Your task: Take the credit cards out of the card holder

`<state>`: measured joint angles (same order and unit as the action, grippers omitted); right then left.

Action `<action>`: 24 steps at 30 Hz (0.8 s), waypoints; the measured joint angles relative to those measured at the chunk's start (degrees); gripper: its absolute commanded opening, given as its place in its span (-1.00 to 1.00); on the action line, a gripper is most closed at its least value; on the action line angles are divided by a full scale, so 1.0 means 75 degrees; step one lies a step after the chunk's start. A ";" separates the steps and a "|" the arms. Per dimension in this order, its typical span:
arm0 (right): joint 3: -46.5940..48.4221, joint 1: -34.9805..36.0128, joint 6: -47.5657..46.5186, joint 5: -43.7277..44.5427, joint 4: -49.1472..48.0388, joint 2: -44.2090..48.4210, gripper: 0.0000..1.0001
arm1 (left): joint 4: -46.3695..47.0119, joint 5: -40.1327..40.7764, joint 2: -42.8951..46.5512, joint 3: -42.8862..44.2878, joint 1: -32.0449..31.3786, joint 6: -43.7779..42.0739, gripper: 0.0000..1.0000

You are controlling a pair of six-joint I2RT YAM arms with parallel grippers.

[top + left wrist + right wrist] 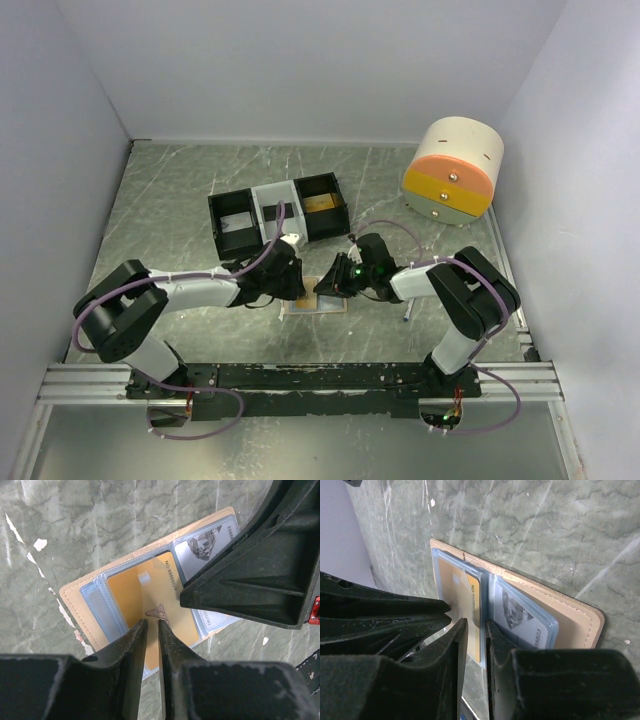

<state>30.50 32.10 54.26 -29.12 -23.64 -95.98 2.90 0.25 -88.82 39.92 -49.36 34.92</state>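
The card holder (315, 304) lies open and flat on the table between both arms, tan outside (76, 605) with pale blue sleeves. A gold card (135, 587) sits in one sleeve and a white card (202, 547) in the other. My left gripper (150, 623) hovers right over the gold card, its jaws a narrow gap apart with nothing between them. My right gripper (476, 626) comes in from the opposite side, over the gold card's (472, 597) edge beside the white card (517, 612). Its jaws are slightly apart too. The two grippers nearly touch (312, 278).
A three-compartment black-and-white tray (262, 205) stands just behind the grippers. A round cream, orange and yellow container (452, 172) sits at the back right. White walls close in the marbled green table (180, 200) on three sides.
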 measured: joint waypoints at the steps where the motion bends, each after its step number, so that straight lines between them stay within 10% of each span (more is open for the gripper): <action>1: -0.0029 -0.0003 0.0020 -0.0017 -0.0079 -0.0012 -0.59 | -0.0017 0.0012 0.0012 -0.0003 0.0000 0.0000 -0.43; 13: -0.0015 -0.0023 -0.0251 -0.0023 -0.0079 -0.0096 -0.94 | -0.0268 0.0157 0.0181 -0.0023 -0.0047 0.0009 -0.18; 24: 0.0009 -0.0023 -0.0373 -0.0055 0.0003 -0.0041 -0.82 | -0.0679 0.0577 -0.0082 0.0370 -0.0259 -0.0070 -0.49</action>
<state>30.57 31.92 51.46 -29.54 -23.62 -96.29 -2.20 4.58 -89.43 42.70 -51.31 34.39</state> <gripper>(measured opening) 0.036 0.293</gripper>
